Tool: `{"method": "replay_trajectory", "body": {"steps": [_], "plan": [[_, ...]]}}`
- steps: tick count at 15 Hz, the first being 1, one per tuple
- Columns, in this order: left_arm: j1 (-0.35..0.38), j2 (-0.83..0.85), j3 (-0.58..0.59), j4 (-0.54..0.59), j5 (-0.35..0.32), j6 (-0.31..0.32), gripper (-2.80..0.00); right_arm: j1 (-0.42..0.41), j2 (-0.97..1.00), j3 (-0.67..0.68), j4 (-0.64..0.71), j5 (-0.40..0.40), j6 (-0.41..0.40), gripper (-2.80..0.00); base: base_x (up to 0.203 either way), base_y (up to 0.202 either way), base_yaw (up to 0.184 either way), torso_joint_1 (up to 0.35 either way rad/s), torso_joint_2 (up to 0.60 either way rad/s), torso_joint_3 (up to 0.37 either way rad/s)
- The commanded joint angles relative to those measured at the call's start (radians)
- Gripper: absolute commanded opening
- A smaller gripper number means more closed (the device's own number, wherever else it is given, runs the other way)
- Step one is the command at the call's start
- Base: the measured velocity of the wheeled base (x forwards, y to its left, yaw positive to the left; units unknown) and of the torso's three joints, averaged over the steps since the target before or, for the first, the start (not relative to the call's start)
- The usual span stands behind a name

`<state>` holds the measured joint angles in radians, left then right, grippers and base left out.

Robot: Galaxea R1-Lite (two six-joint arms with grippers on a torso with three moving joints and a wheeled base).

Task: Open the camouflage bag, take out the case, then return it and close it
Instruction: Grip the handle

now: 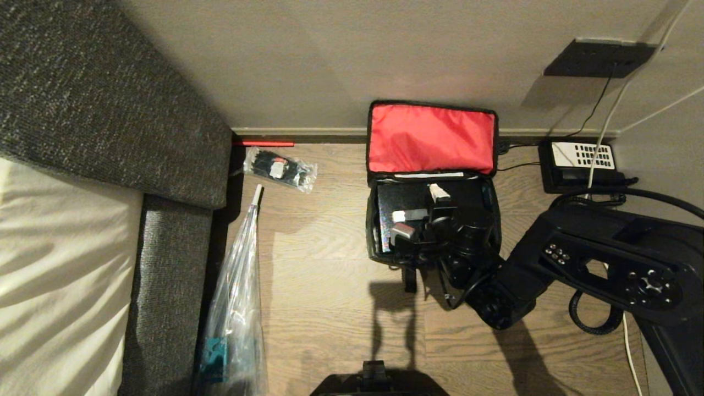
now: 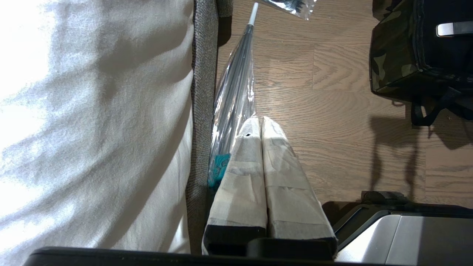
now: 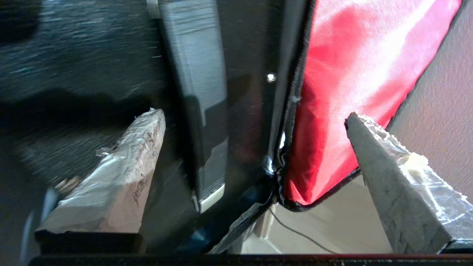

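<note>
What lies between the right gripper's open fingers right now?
In the right wrist view, the right gripper straddles the case handle and the camouflage bag hinge edge.

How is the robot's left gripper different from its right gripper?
The left gripper has its fingers pressed together; the right gripper has its fingers spread wide. The left gripper hangs over the wooden floor beside the sofa; the right gripper reaches into the open camouflage bag, over the black case. Both have pale taped fingers.
</note>
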<state>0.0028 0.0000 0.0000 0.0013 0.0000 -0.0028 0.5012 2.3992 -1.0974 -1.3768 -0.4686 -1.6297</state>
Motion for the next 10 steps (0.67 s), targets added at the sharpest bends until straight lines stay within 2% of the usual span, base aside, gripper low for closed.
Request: {"method": "replay_trajectory", "body": {"steps": [1, 10], "plan": [[0.000, 0.000, 0.000, 0.000, 0.000, 0.000, -2.80, -0.007, 0.015, -0.041, -0.008, -0.006, 0.008, 0.00, 0.000, 0.000, 0.000, 0.000, 0.00, 0.000], [0.000, 0.000, 0.000, 0.000, 0.000, 0.000, -2.80, -0.017, 0.063, -0.125, -0.007, -0.010, 0.047, 0.00, 0.000, 0.000, 0.000, 0.000, 0.00, 0.000]]}}
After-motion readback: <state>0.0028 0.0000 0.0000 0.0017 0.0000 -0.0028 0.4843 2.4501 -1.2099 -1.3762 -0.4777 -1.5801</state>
